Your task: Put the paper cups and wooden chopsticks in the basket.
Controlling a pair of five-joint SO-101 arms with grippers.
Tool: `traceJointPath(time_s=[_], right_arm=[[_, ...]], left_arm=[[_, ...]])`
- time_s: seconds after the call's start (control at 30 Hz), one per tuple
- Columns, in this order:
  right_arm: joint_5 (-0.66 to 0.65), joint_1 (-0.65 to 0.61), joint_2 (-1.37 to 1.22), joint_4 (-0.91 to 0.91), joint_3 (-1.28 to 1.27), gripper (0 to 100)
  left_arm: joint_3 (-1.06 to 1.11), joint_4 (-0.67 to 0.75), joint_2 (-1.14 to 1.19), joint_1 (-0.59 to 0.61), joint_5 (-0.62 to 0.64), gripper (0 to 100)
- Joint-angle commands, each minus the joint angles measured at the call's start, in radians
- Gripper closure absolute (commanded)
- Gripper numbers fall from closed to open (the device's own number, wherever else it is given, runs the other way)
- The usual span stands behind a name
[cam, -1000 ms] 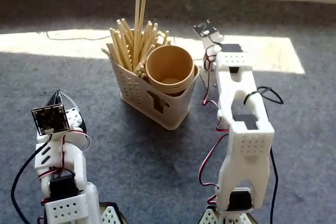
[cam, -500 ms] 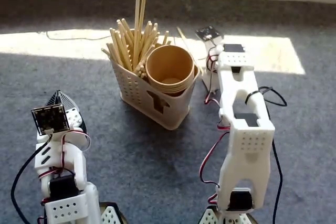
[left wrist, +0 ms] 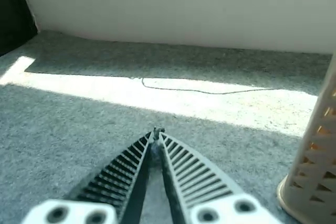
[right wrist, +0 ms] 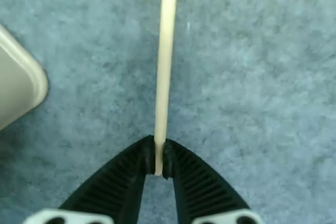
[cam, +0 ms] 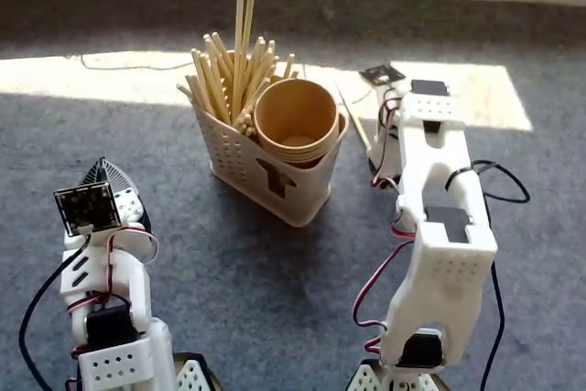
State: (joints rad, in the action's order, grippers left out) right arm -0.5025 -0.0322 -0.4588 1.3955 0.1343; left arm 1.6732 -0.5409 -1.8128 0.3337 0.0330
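Rough grey carpet-like cloth covers the worktop [cam: 229,290]. The basket [cam: 275,180] is matt cream plastic, the chopsticks [cam: 229,80] smooth bare pale wood, the cups [cam: 296,121] matt tan paper, the arms [cam: 430,217] matt white plastic.

Quantity one: basket [cam: 240,160], located beside the right gripper [right wrist: 158,144]. Quantity one: loose chopstick [right wrist: 165,66], clamped between that gripper's fingers. The bundled chopsticks [cam: 224,80] in the basket exceed a dozen; the exact count is indeterminate. The nested paper cups [cam: 295,121] form one stack, with about three rims visible.

A bright sunlit band [cam: 110,75] crosses the carpet [cam: 265,290] behind the basket [cam: 243,164], glaring almost white; everything nearer lies in even shade.
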Motion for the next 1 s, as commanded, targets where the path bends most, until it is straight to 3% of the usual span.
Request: traceJointPath(time_s=[0.0, 0.37, 0.63, 0.8, 0.97], right_arm=[[-0.012, 0.013, 0.159, -0.074, -0.151, 99.4], [-0.003, 0.024, 0.513, -0.196, -0.648, 99.4], [-0.012, 0.189, 0.762, -0.197, -0.863, 99.4], [-0.17, 0.285, 0.901, -0.196, -0.995, 99.4], [-0.236, 0.332, 1.013, -0.196, -1.102, 98.9]], left_arm=[[0.005, 0.015, -0.015, -0.054, 0.009, 99], [0.002, -0.038, -0.015, -0.171, 0.005, 99], [0.012, -0.038, -0.013, -0.186, 0.005, 99], [0.021, -0.041, -0.013, -0.188, 0.005, 99], [0.021, -0.146, -0.012, -0.211, 0.005, 99]])
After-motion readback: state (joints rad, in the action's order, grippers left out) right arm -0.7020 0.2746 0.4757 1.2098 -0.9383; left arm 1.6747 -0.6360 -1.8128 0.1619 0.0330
